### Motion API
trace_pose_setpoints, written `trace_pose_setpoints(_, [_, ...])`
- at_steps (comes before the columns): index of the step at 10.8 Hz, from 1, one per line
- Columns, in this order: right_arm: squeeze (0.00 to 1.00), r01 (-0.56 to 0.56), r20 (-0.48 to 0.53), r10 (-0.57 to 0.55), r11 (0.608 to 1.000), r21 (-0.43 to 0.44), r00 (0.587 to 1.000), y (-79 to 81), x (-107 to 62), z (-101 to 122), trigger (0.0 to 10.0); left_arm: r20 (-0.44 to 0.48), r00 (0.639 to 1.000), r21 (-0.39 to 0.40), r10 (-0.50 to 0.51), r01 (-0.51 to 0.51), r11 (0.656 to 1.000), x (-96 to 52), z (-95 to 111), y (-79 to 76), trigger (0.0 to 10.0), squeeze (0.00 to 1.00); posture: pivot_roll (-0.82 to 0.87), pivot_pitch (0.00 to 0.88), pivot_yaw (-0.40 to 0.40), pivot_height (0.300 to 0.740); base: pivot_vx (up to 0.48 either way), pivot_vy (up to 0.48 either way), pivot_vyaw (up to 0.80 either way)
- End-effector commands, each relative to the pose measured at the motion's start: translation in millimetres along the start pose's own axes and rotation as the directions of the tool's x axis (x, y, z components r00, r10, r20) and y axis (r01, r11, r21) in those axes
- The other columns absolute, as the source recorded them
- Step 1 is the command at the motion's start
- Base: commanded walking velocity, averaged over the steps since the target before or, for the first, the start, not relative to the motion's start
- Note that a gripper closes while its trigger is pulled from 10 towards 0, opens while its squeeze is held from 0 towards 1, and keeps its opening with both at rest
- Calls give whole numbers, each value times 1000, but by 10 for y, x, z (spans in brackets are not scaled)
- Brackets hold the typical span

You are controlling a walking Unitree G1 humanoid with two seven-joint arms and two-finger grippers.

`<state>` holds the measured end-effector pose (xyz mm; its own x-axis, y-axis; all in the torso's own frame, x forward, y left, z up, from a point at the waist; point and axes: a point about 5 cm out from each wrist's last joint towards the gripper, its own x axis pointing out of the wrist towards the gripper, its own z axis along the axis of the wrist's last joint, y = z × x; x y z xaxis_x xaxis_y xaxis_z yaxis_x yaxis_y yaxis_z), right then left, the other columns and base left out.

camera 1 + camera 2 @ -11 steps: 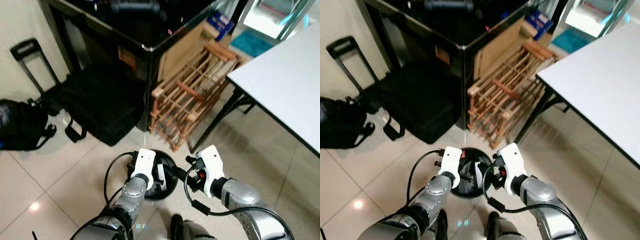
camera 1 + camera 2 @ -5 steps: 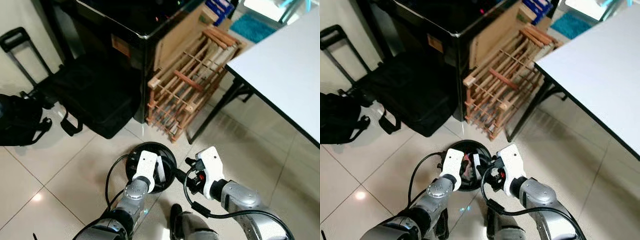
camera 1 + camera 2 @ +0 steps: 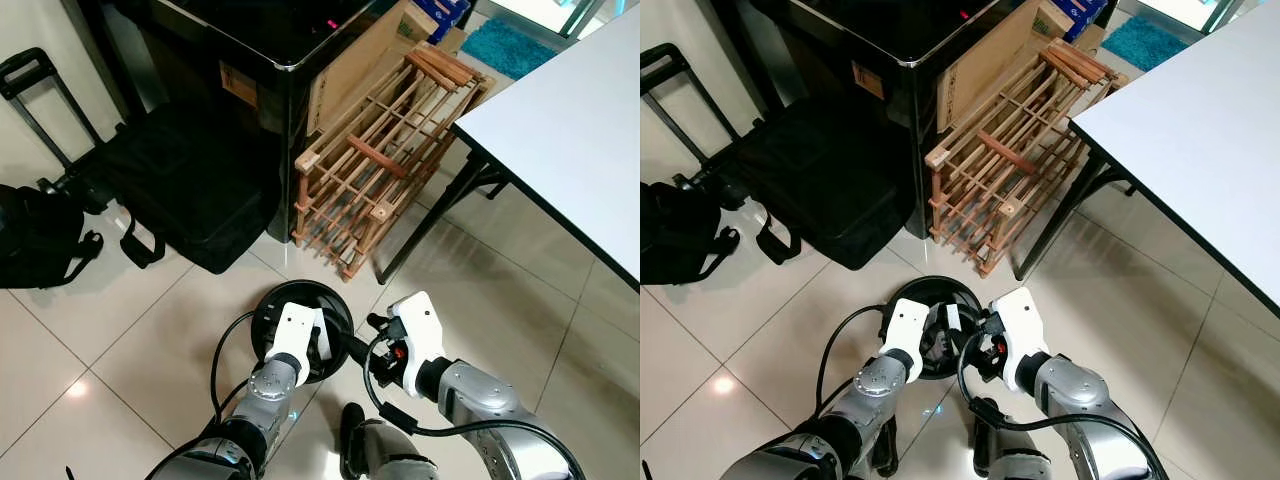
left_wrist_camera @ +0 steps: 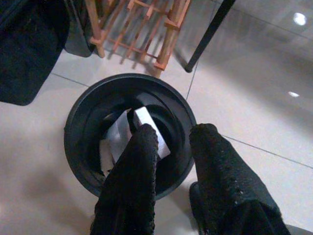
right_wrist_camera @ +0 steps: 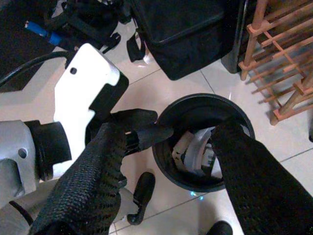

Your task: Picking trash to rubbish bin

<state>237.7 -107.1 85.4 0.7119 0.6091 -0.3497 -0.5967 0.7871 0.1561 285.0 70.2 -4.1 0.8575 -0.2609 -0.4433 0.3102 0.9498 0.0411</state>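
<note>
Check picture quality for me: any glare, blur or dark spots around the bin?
Left eye view: sharp, with a ceiling-light glare spot on the floor tiles. Left wrist view: bin interior dim, left hand slightly soft. Right wrist view: right hand blurred up close, bin contents readable.

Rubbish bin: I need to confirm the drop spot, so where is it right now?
The rubbish bin stands on the floor tiles below both grippers, just before the wooden rack and the black bag.

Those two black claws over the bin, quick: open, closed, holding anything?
Left gripper: open, holding nothing, above the black rubbish bin with white trash inside.
Right gripper: open, holding nothing, above the same bin.
</note>
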Motion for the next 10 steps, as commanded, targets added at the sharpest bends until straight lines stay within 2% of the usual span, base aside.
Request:
trace_pose_setpoints(1, [0, 32, -7, -32, 999, 13, 999, -40, -5, -34, 10000, -4, 1000, 3, -10, 10, 1000, -9, -25, -57, 10000, 0, -133, 313, -52, 740, 0, 0, 0])
trace_pose_setpoints(3, [0, 76, 37, -76, 997, 8, 996, -105, 81, 56, 10000, 79, 997, -8, 27, -27, 1000, -1, 91, 32, 10000, 0, -113, 284, -31, 740, 0, 0, 0])
trace_pose_setpoints(6, [0, 211, 182, -213, 977, 30, 960, -307, 232, 371, 10000, 248, 954, -54, 167, -158, 986, -34, 368, 424, 10000, 0, -81, 215, 7, 740, 0, 0, 0])
trace_pose_setpoints(8, [0, 298, 284, -302, 953, 57, 910, -418, 290, 601, 10000, 337, 921, -70, 196, -183, 981, -36, 607, 544, 10000, 0, -76, 173, 27, 740, 0, 0, 0])
trace_pose_setpoints(10, [0, 399, 422, -405, 911, 107, 811, -579, 261, 946, 10000, 464, 863, -78, 201, -186, 979, -24, 1018, 584, 10000, 0, -82, 128, 46, 740, 0, 0, 0])
